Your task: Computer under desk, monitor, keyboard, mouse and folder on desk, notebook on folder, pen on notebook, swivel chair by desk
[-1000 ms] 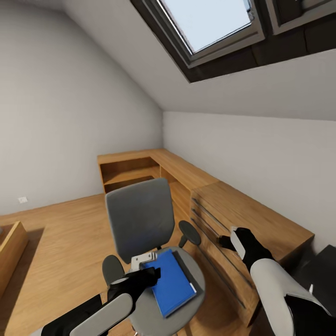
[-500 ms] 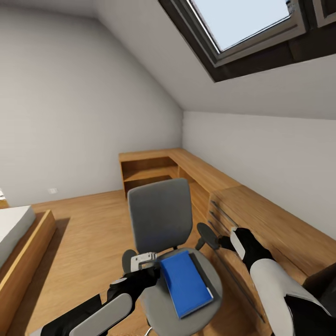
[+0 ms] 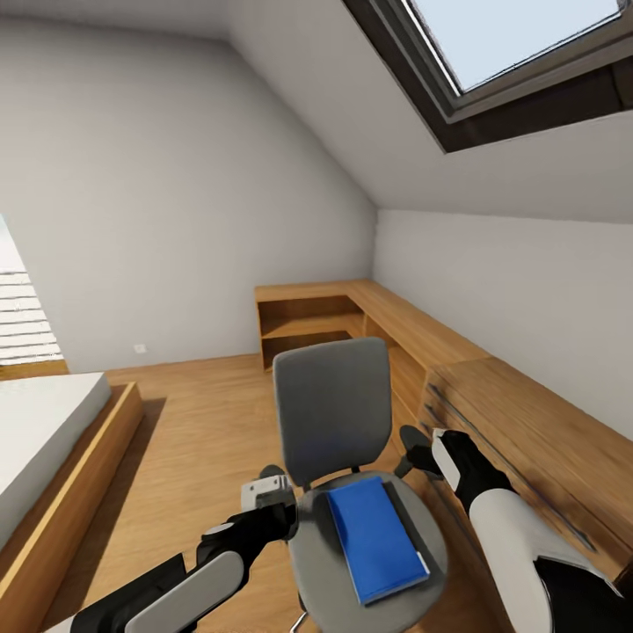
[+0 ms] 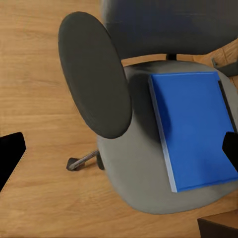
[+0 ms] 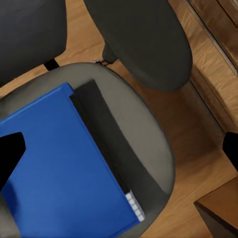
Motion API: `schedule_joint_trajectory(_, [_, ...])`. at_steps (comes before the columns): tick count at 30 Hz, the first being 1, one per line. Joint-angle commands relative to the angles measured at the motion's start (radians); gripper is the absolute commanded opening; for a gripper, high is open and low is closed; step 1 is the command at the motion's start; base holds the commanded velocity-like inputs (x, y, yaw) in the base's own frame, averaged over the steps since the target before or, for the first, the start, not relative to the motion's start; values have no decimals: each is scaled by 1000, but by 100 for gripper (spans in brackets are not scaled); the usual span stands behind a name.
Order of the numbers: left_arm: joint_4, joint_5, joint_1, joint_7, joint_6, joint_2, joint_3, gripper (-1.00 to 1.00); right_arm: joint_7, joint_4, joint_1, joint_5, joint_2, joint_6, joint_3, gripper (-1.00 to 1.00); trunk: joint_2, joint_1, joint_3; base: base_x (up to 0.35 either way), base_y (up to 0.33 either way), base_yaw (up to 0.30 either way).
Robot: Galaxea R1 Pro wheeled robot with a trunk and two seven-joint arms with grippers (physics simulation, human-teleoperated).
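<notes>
The folder [image 3: 376, 537] lies flat on the seat of the swivel chair [image 3: 332, 413], a bright blue rectangle with pale edges. Its black side and its shadow on the seat show as a dark strip along one long side. The chair's grey back stands upright behind the seat, with a black armrest pad on each side.

The left gripper [image 3: 274, 501] hangs just beside the seat, above the armrest on that side; in its wrist view its dark fingertips [image 4: 11, 154] sit at opposite edges of the picture, so its jaws stand spread and hold nothing. The right gripper [image 3: 420, 455] hovers near the other armrest, and its wrist view likewise shows its fingertips [image 5: 10, 151] wide apart above the folder and the seat, holding nothing.

A light wooden drawer unit [image 3: 527, 448] runs along the wall just beside the chair, joining low open shelves [image 3: 308, 327] in the corner. A bed [image 3: 44, 431] stands well apart on the wooden floor [image 3: 202, 422], and a skylight [image 3: 519, 53] is set in the sloped ceiling.
</notes>
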State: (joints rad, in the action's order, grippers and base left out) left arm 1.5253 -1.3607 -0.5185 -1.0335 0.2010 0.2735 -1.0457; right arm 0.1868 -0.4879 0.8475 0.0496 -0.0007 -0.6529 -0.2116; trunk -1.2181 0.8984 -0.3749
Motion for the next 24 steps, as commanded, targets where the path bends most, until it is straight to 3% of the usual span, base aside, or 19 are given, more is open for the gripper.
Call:
schedule_joint_trajectory(1, [1, -2, -2, -5, 6, 5, -1, 100, 5, -1, 0, 6, 1, -4, -2, 100, -1, 0, -1, 0, 0, 72])
schedule_joint_trajectory(16, [-1, -10, -2, -5, -28, 41, 8, 100, 5, -1, -8, 6, 4, -4, 0, 100, -1, 0, -6, 0, 0, 98])
schedule_joint_trajectory(17, [-8, -10, -2, -5, -67, 57, 11, 100, 5, -1, -8, 5, 4, -4, 0, 100, -1, 0, -6, 0, 0, 234])
schedule_joint_trajectory(24, [-47, -11, -2, -5, -117, 76, 61, 100, 5, -1, -8, 4, 4, -4, 0, 100, -1, 0, -7, 0, 0, 249])
